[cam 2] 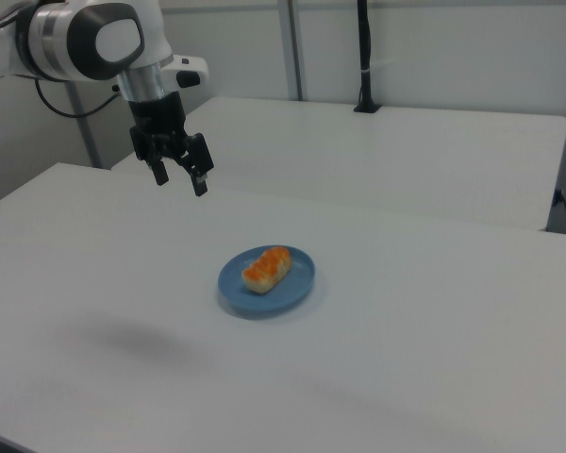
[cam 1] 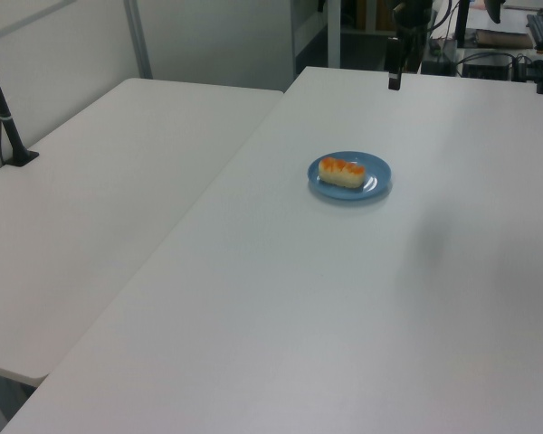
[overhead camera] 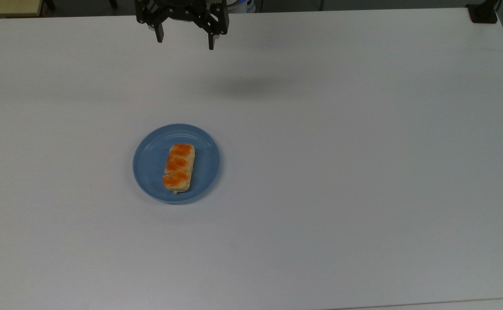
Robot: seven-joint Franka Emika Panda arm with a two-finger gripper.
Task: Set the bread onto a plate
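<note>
Light-blue and round, the plate (overhead camera: pixel 176 163) sits flat on the white table (overhead camera: pixel 363 172), a little toward nine o'clock of the table's middle in the top view. On the plate lies the bread (overhead camera: pixel 178 167), a pale bun with three orange-brown glazed patches along its top; in the top view its long axis runs roughly from twelve to six o'clock, tipped slightly, and it rests near the plate's centre, within the rim on every side. In the left view the bread (cam 1: pixel 342 171) lies across the plate (cam 1: pixel 377 177) from nine to three o'clock, and in the right view the bread (cam 2: pixel 267 268) points toward one o'clock on the plate (cam 2: pixel 292 288). The gripper (overhead camera: pixel 184 41) hangs in the air at the twelve o'clock edge of the top view, well apart from plate and bread, its two black fingers (overhead camera: pixel 159 33) spread wide with nothing between them. In the right view the gripper (cam 2: pixel 179 178) is at about ten o'clock from the plate, raised above the table, fingers parted and pointing down at a tilt. A soft shadow (overhead camera: pixel 245 87) lies on the table at one o'clock from the plate in the top view. In the left view the gripper (cam 1: pixel 395 77) appears as a dark upright piece at twelve o'clock from the plate.
</note>
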